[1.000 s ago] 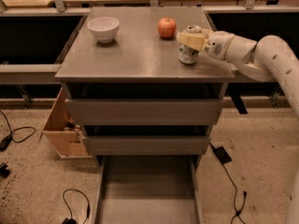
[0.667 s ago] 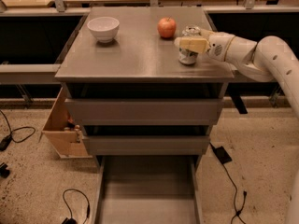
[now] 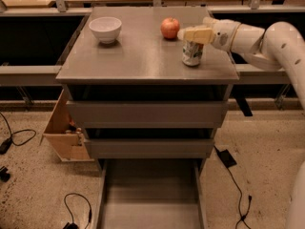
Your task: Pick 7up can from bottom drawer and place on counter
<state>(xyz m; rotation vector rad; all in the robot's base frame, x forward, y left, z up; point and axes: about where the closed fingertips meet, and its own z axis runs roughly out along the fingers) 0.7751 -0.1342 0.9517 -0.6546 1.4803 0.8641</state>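
The 7up can (image 3: 192,54) stands upright on the counter (image 3: 138,56), near its right edge and just in front of a red apple (image 3: 170,27). My gripper (image 3: 191,34) reaches in from the right on the white arm and hovers right over the can's top. The can rests on the counter by itself. The bottom drawer (image 3: 150,199) is pulled out towards the camera at the bottom of the view, and its grey floor is bare.
A white bowl (image 3: 105,28) sits at the counter's back left. Two shallower drawers (image 3: 145,113) are slightly ajar above the bottom one. A wooden box (image 3: 64,132) leans at the cabinet's left. Cables (image 3: 76,206) lie on the floor on both sides.
The gripper was down around the can's upper body. It has risen and now sits above the can's top. The can has stayed in place on the counter.
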